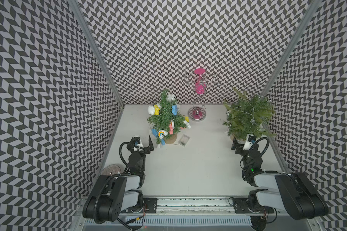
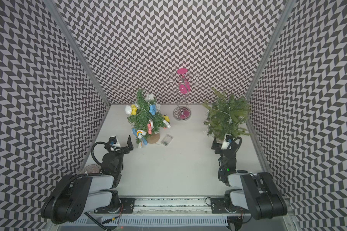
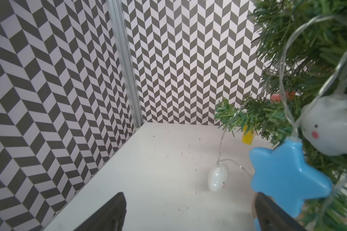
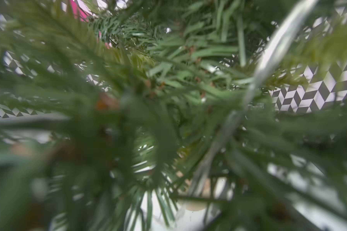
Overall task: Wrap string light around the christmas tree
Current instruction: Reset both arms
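The string light (image 1: pixel 161 133) of coloured bulbs winds over the left christmas tree (image 1: pixel 165 118) (image 2: pixel 144 118); its clear battery box (image 1: pixel 183 138) lies by the pot. My left gripper (image 1: pixel 143 142) (image 3: pixel 189 195) is open at that tree's low left side, holding nothing. One finger (image 3: pixel 268 210) is next to a blue star bulb (image 3: pixel 284 174), and a white bulb (image 3: pixel 217 178) hangs above the table ahead. My right gripper (image 1: pixel 241 142) is open, pushed under a second tree (image 1: pixel 248 118) strung with thin silver wire (image 4: pixel 268 60). Needles hide its fingers in the right wrist view.
A pink and chrome stand (image 1: pixel 197 115) stands at the back between the trees. Patterned walls (image 1: pixel 48 100) close in the white table (image 1: pixel 188 170) on three sides. A round, ribbed thing sits inside the left wall. Loose needles dot the table near the left tree.
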### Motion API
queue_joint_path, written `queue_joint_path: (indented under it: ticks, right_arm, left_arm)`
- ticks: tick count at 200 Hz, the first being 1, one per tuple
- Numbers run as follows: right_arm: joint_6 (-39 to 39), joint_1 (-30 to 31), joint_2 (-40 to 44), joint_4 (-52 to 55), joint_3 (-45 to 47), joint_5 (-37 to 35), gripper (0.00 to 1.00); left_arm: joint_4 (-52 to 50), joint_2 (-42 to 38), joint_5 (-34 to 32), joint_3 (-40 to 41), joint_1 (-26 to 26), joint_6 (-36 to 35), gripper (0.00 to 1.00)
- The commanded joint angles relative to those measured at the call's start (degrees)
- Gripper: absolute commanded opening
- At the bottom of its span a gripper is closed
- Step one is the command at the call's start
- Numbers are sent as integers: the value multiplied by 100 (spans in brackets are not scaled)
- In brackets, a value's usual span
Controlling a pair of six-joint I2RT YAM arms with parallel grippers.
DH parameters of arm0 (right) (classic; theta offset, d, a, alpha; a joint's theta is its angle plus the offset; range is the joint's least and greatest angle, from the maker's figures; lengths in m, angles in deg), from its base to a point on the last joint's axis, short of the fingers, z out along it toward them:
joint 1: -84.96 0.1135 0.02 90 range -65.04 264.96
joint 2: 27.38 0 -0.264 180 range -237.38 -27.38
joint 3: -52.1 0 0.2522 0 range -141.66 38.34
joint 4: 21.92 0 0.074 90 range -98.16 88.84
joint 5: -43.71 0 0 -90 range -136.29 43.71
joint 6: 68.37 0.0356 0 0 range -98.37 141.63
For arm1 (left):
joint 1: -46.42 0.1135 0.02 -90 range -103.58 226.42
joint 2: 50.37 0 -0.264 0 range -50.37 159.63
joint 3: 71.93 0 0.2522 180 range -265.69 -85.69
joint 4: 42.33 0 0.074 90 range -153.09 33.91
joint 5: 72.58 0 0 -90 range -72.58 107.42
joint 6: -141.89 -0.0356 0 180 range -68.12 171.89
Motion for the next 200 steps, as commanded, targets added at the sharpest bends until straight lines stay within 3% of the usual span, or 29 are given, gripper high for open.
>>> queue_joint_path:
  ticks: [1, 17, 39, 66, 83, 109, 139, 200]
  right_arm:
    - [-116, -52, -73, -874, -160, 55, 99]
    - [-137, -140, -72, -481, -345, 69, 100]
    - [-55, -290, -418, -1285, -125, 75, 100]
    - [111, -362, -1117, -1717, -211, -69, 99]
    - [78, -373, -1610, -2414, -248, -122, 99]
    - [105, -335, -1254, -582, -964, -194, 99]
    - [12, -306, -1574, -1759, -568, -250, 99]
    - [38, -260, -1582, -1506, -697, -369, 99]
  left_arm:
    - [137, 213, 274, -291, 60, -114, 100]
    - [824, 725, 282, -210, 172, -93, 100]
    - [1258, 1363, 477, -372, 218, -156, 100]
    - [572, 1527, 488, -796, 270, -100, 99]
    - [-88, 1500, 1015, -1086, 617, 175, 100]
    - [35, 1555, 958, -1077, 598, 139, 99]
    - [33, 1533, 970, -1042, 602, 152, 99]
    - [72, 1511, 953, -1016, 580, 137, 100]
